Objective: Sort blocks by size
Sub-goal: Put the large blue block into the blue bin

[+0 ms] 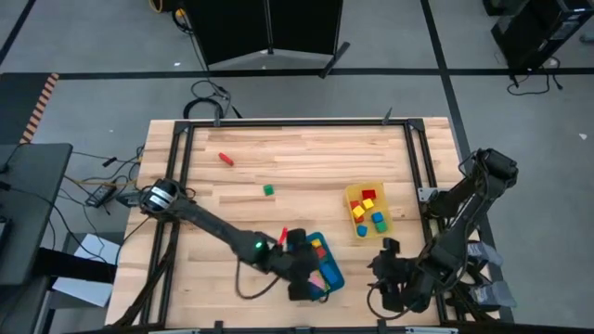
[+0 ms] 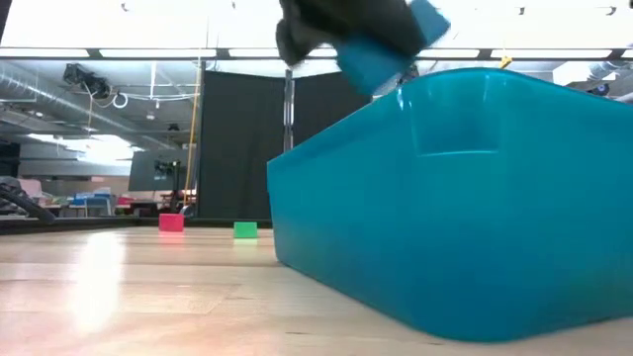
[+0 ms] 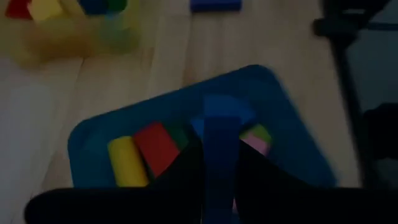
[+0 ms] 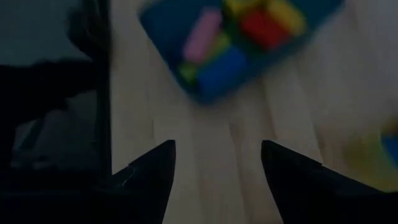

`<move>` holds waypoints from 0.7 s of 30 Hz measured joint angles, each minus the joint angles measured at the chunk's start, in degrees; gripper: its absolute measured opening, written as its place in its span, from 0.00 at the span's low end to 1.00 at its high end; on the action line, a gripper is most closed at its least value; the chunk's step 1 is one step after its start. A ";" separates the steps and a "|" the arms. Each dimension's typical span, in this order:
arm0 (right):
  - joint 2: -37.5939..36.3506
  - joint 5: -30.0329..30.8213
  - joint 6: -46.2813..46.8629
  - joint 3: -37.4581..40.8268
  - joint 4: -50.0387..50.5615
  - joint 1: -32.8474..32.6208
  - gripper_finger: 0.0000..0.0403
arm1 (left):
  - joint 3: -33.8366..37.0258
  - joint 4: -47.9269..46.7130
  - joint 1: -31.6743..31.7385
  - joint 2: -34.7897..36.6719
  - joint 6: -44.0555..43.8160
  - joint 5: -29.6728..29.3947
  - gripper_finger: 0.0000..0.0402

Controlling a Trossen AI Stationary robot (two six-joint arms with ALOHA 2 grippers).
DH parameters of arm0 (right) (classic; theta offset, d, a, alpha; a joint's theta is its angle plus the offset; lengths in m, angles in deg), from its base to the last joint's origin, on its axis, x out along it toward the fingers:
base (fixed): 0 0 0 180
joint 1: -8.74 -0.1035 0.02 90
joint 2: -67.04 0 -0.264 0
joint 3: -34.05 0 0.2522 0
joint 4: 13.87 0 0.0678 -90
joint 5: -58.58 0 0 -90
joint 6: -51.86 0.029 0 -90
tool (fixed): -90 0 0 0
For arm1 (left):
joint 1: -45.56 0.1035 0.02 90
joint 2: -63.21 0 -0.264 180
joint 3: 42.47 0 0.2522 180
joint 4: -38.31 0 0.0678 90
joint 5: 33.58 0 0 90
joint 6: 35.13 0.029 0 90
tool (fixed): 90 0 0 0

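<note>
My left gripper hangs over the blue tray near the table's front edge, shut on a blue bar block. In the low view the blue bar block shows above the tray's rim. Yellow, red, green and pink blocks lie in the tray. To the tray's right, my right gripper stands open over bare wood and holds nothing. Several small blocks sit in the yellow bin. A red block and a green block lie loose on the table. My left gripper pinches the blue bar's two long sides between its two fingers. The fingers slant down from the table's left and lie along the bar, whose free end sticks out past the fingertips. The bar is lifted clear, above the tray.
A blue block lies on the wood beside the yellow bin. A small red piece lies just beyond the left arm. Black rails frame the tabletop. Bare wood stretches across the table's far and left parts.
</note>
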 joint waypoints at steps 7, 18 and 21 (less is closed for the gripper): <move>2.68 -10.21 20.82 -0.01 11.28 -2.68 0.66 | 1.04 0.77 2.28 -2.42 -1.26 2.90 0.30; 13.50 -13.24 44.73 0.02 14.59 -5.28 0.71 | 1.01 -1.46 3.06 3.22 3.39 -1.64 0.76; 16.45 -14.17 48.40 0.02 14.60 -5.25 0.71 | 1.01 -4.32 4.38 5.50 3.50 -3.21 0.76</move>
